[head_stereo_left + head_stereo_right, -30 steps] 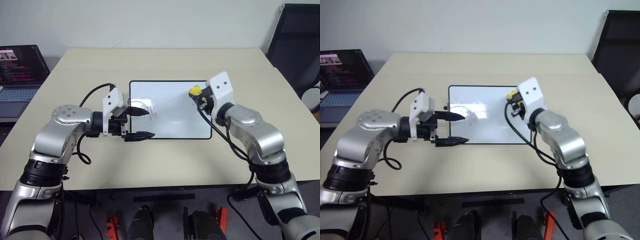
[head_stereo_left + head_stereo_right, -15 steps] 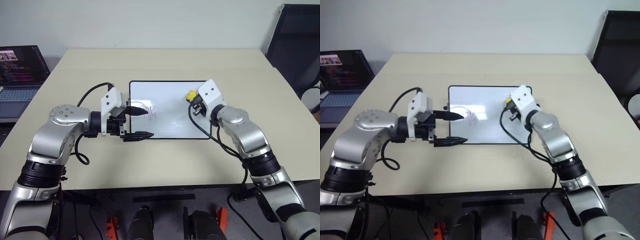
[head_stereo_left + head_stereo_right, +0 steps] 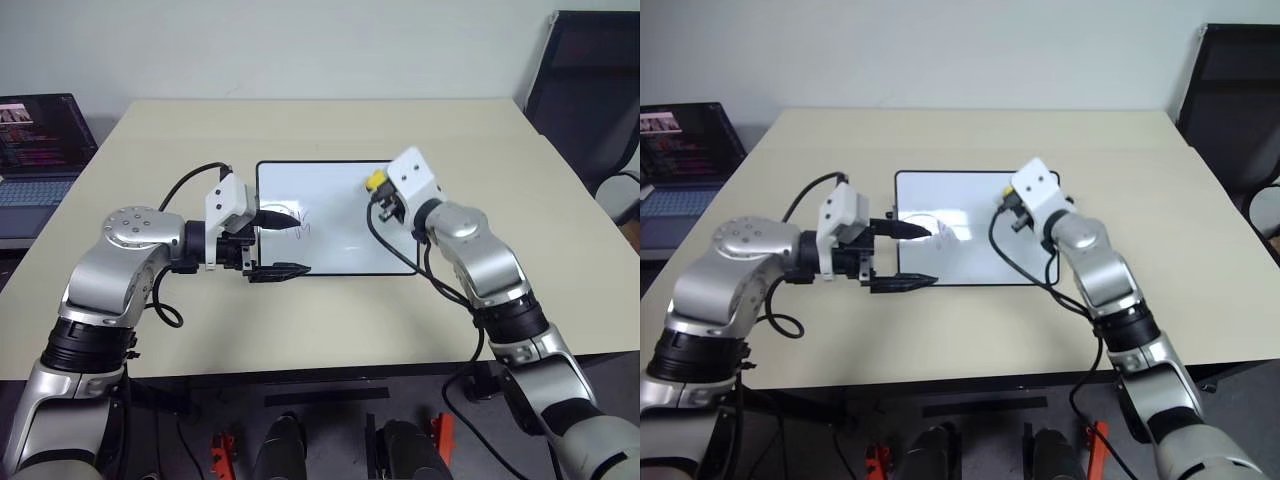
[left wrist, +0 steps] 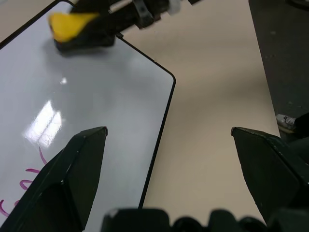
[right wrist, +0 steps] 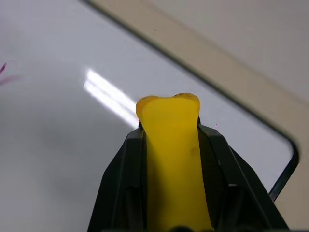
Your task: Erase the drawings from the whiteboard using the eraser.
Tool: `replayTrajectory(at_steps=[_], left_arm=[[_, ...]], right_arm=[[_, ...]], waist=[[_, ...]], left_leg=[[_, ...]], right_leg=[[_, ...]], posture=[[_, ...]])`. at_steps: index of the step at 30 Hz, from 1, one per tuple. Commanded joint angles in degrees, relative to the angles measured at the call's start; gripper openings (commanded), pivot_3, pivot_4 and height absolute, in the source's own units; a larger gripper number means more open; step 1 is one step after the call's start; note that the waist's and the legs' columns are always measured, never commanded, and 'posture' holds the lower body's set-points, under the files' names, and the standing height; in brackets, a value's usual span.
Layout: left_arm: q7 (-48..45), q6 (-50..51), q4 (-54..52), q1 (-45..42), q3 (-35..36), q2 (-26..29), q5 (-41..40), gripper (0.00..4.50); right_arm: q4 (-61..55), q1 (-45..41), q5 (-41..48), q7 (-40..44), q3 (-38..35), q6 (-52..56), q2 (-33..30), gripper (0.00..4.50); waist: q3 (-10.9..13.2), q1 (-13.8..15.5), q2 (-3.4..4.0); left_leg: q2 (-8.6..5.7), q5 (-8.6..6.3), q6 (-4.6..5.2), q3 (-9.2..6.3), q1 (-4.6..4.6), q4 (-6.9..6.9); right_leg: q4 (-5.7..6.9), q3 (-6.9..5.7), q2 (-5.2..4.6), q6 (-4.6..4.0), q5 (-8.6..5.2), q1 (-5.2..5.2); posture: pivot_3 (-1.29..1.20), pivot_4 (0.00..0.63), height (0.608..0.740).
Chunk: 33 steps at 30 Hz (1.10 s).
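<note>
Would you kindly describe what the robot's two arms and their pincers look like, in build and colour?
Both arms are silver-grey metallic shells with rounded joints and black ribbed bands. Each wrist carries a white box-shaped camera housing, and a loose black cable loops along each arm. The left pincer has two tapered, pointed black fingers on a black base. The right pincer has the same black fingers.

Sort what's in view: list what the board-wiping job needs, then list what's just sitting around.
Part of the job:
- whiteboard
- drawings, red scribbles near the left gripper
- eraser, yellow, clamped in the right gripper
- left gripper, open at the board's left edge

Just lying about:
- laptop, on the left beside the table
- black chair, far right
- table, only the support
</note>
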Motion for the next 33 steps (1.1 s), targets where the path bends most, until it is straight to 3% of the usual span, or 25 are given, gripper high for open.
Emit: replayTrajectory(at_steps=[1, 9, 15, 19, 26, 33], left_arm=[[-0.4, -0.8, -1.7, -0.4, 0.5, 0.5, 0.1, 4.5], [-0.3, -0.6, -2.1, 0.1, 1.2, 1.0, 0.0, 4.5], [-0.1, -0.7, -1.9, 0.0, 1.0, 0.8, 0.0, 4.5], [-0.3, -1.0, -1.2, -0.3, 1.0, 0.9, 0.3, 4.5], [-0.5, -1.1, -0.7, -0.4, 1.0, 1.2, 0.7, 4.5], [-0.3, -1.0, -1.2, -0.1, 1.2, 1.4, 0.8, 4.5]], right_arm=[[4.3, -1.7, -2.2, -1.9, -1.1, -3.4, 0.6, 1.1], [3.8, 4.6, -1.6, 0.0, -2.9, 0.4, -0.9, 1.1], [-3.3, 12.4, 0.2, 2.5, -4.6, 6.7, -1.5, 1.09], [-7.2, 15.2, 0.1, 5.5, -2.4, 9.8, -2.7, 1.09], [-7.7, 7.8, -1.5, 1.2, -4.3, 4.2, 0.4, 1.09], [1.7, 0.0, -3.4, -2.7, -4.9, -2.0, 2.1, 1.09]], waist=[[0.0, 0.1, 0.0], [0.0, 0.3, -0.06], [-0.1, 0.2, -0.11], [-0.1, 0.2, -0.13], [-0.1, 0.0, -0.13], [-0.1, 0.1, -0.12]], left_leg=[[0.0, 0.0, 0.0, 0.01, -0.06, -0.02], [0.0, 0.01, 0.0, -0.07, -0.4, 0.07], [0.0, 0.08, 0.09, -0.07, -0.17, 0.16], [0.01, 0.13, 0.17, -0.06, 0.18, 0.15], [0.01, 0.16, 0.22, -0.05, 0.19, 0.14], [0.26, 0.17, 0.24, 0.0, -0.4, 0.02]], right_leg=[[0.0, 0.0, 0.0, -0.03, 0.01, -0.09], [0.03, -0.13, 0.0, -0.19, 0.14, -0.33], [0.01, -0.06, 0.0, 0.01, 0.16, -0.11], [0.0, -0.01, -0.01, -0.31, 0.08, 0.17], [0.0, 0.08, 0.01, -0.41, 0.25, 0.04], [-0.07, 0.16, 0.37, -0.17, 0.47, -0.54]], posture=[[0.0, 0.15, 0.74], [0.0, 0.15, 0.74], [0.0, 0.15, 0.74], [0.0, 0.15, 0.74], [0.0, 0.15, 0.74], [0.0, 0.15, 0.74]])
